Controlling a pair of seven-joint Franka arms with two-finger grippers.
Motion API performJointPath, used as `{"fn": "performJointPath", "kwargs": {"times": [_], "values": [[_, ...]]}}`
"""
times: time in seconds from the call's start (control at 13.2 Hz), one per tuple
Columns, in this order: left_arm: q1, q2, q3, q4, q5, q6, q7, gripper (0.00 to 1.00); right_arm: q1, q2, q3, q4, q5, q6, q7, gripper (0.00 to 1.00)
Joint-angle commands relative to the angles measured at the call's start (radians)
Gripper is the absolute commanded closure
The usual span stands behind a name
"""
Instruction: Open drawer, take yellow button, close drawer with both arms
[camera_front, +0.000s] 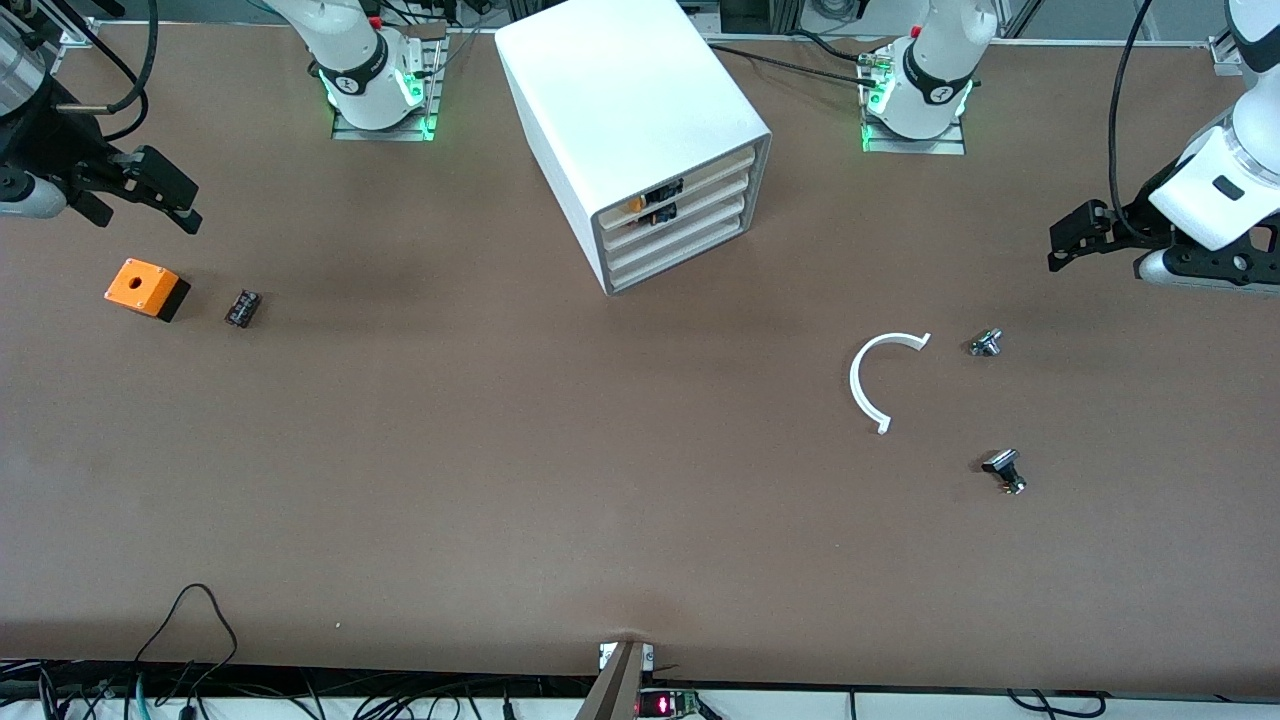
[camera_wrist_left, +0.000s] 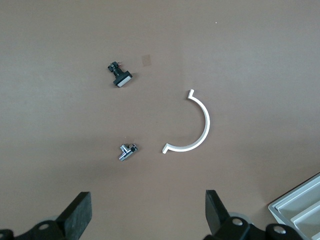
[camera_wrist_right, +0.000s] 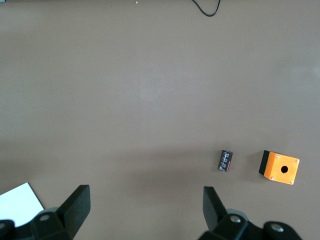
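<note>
The white box cabinet (camera_front: 630, 100) stands at the middle of the table near the arm bases. Its four drawers all sit pushed in; the topmost drawer (camera_front: 705, 172) is shut. Through the gap at its front, an orange cap and a black body show, the button (camera_front: 636, 204), mostly hidden. My left gripper (camera_front: 1072, 240) is open and empty above the table at the left arm's end; in the left wrist view (camera_wrist_left: 148, 207) it is over the table with the white C-shaped strip and two small parts. My right gripper (camera_front: 165, 190) is open and empty at the right arm's end; it also shows in the right wrist view (camera_wrist_right: 145, 202).
An orange box with a hole (camera_front: 147, 288) (camera_wrist_right: 280, 167) and a small dark part (camera_front: 242, 308) lie under the right gripper's end. A white C-shaped strip (camera_front: 872, 380) (camera_wrist_left: 192, 125), a metal piece (camera_front: 985, 343) and a black-capped metal-stemmed part (camera_front: 1003, 468) lie toward the left arm's end.
</note>
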Motion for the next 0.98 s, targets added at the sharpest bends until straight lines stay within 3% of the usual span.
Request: {"fn": "performJointPath", "kwargs": {"times": [0.0, 0.45, 0.68, 0.91], "values": [[-0.002, 0.004, -0.006, 0.027, 0.015, -0.026, -0.019, 0.0, -0.007, -0.005, 0.011, 0.026, 0.008, -0.04, 0.009, 0.0], [-0.002, 0.004, -0.009, 0.027, 0.013, -0.026, -0.019, 0.0, -0.006, 0.01, 0.014, 0.031, 0.002, -0.046, -0.01, 0.0], [-0.002, 0.003, -0.009, 0.029, 0.013, -0.031, -0.014, 0.0, -0.006, 0.004, 0.014, 0.025, 0.005, -0.141, -0.027, 0.0], [-0.004, 0.004, -0.009, 0.029, 0.012, -0.033, -0.013, 0.0, -0.007, 0.018, 0.008, 0.026, 0.007, -0.14, -0.028, 0.0]]}}
